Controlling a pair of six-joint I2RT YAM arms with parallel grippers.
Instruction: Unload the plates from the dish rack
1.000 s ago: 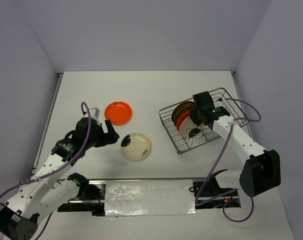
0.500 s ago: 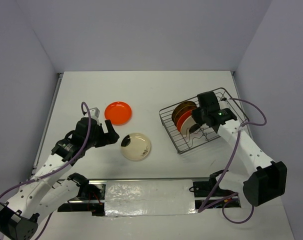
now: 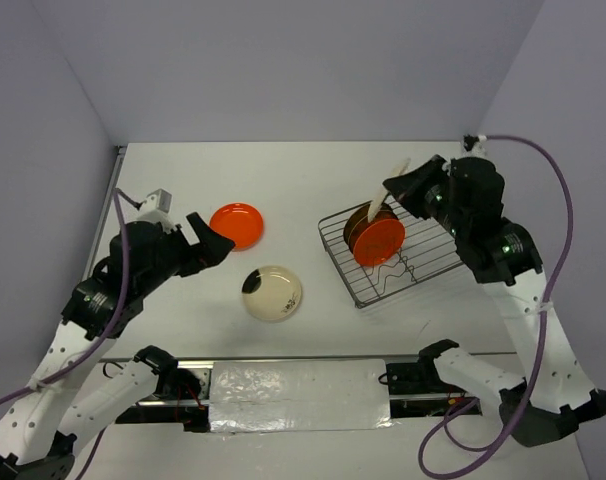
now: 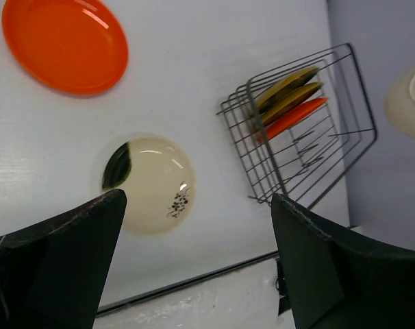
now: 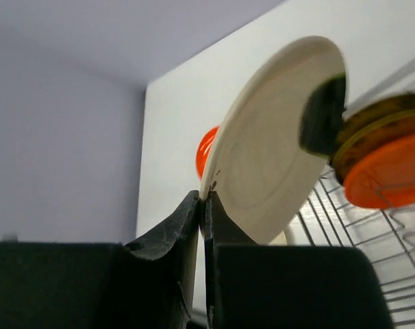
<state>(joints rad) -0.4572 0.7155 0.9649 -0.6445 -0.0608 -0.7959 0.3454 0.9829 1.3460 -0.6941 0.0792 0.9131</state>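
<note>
Left pincer (image 3: 211, 240) hangs with its jaws apart, holding nothing. The orange plate (image 3: 236, 225) lies flat at its 1 o'clock and a cream plate (image 3: 273, 292) at its 5 o'clock. Right pincer (image 5: 202, 199) is clamped on the rim of a second cream plate (image 5: 269, 144), which slants toward 1 o'clock from the fingertips, at the dish rack's (image 3: 423, 265) 12 o'clock edge.
</note>
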